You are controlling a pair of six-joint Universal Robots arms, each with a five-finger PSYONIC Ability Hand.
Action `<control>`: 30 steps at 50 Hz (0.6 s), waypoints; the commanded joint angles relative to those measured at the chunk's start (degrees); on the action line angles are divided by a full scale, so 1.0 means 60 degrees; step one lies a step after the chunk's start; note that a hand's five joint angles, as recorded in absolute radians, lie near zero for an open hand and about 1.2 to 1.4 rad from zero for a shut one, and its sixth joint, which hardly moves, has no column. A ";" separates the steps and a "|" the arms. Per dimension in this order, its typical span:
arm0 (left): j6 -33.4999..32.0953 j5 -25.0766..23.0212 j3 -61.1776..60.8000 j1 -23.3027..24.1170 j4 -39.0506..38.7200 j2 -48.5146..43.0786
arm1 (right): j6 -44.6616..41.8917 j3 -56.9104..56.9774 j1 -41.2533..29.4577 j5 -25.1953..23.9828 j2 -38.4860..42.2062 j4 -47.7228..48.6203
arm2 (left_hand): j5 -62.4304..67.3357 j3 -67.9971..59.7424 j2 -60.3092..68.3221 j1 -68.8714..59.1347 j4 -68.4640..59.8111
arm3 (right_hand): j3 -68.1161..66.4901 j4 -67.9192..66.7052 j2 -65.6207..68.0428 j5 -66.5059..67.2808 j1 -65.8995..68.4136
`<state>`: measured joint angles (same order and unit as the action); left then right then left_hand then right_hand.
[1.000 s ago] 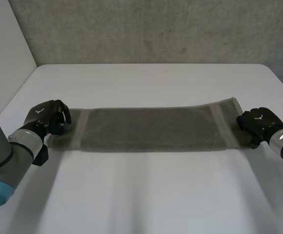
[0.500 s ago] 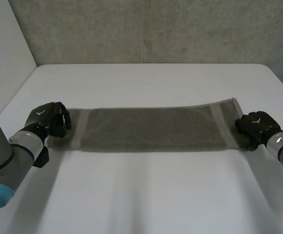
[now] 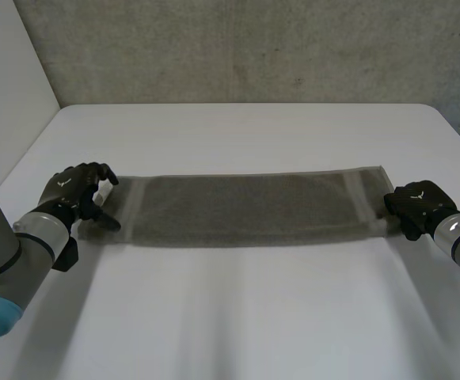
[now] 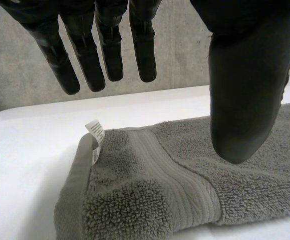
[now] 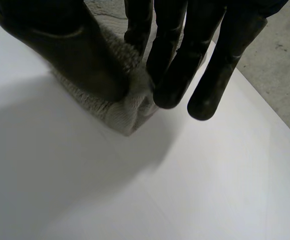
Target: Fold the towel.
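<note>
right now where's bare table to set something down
Bare table runs wide between the towel and the far edge, and from the towel to the near edge. Crowded at the towel's ends: left hand open there, right hand pinching a corner.

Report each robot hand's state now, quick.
Left robot hand: open, fingers straight above the towel end, holding nothing.
Right robot hand: shut on the towel's other end, pinched between thumb and fingers.
</note>
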<state>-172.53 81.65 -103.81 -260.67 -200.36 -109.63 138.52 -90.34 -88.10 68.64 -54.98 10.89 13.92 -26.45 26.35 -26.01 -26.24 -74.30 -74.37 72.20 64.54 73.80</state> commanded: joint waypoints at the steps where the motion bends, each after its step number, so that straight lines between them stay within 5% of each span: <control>1: 0.0000 0.0000 0.0002 -0.0032 -0.0006 -0.0009 | 0.0000 0.0043 0.0020 0.0000 0.0007 0.0031 | -0.0350 0.0772 -0.0755 0.0698 0.0736 | -0.0950 -0.0939 0.1301 0.0910 0.1033; 30: 0.0000 0.0015 0.0002 -0.0047 0.0009 0.0020 | 0.0234 0.2445 0.3125 0.0044 -0.0432 -0.0335 | -0.1696 0.2118 -0.2100 0.2043 0.2081 | -0.0950 -0.0939 0.1301 0.0910 0.1033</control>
<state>-172.53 81.70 -103.80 -260.91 -200.33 -109.59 138.82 -77.98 -70.28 68.86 -55.73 10.05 5.15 -17.60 17.27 -18.05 -17.77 -76.50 -76.20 72.97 66.35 75.84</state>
